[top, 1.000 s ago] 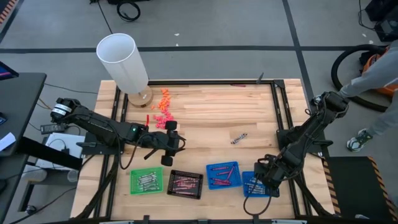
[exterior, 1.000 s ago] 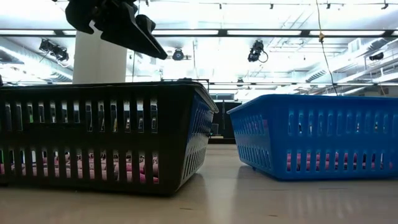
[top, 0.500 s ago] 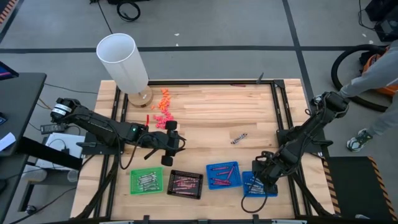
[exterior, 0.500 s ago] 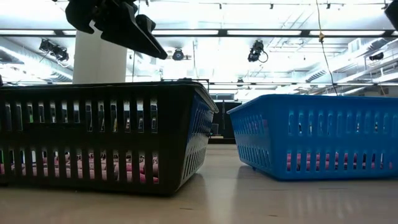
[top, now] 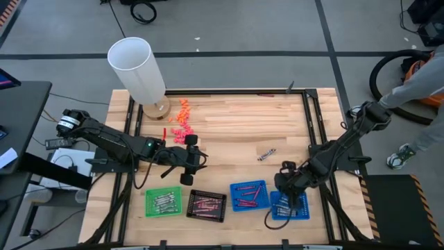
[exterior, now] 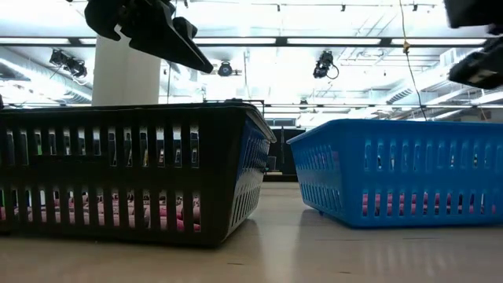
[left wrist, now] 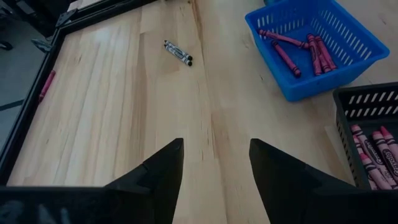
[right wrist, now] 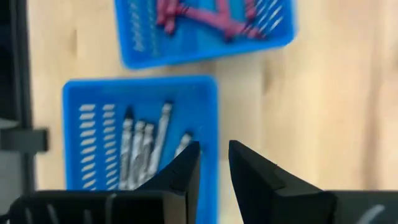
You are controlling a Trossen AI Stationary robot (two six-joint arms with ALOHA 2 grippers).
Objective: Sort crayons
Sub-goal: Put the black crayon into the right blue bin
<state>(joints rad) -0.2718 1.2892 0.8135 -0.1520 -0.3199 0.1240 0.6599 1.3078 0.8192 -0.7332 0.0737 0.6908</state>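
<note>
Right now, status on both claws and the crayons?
Right claw open, empty, above the right blue basket. Left claw open, waiting mid-table. Two loose crayons unsorted; nothing blocking them.

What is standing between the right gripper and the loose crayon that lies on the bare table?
Nothing visible. The loose crayon lies alone on bare wood of the table. The right gripper hangs over the blue baskets at the near edge, empty, and only open tabletop lies between. The left gripper waits apart at the left.

Maroon crayons (left wrist: 303, 51), blue basket (left wrist: 348, 32)
</note>
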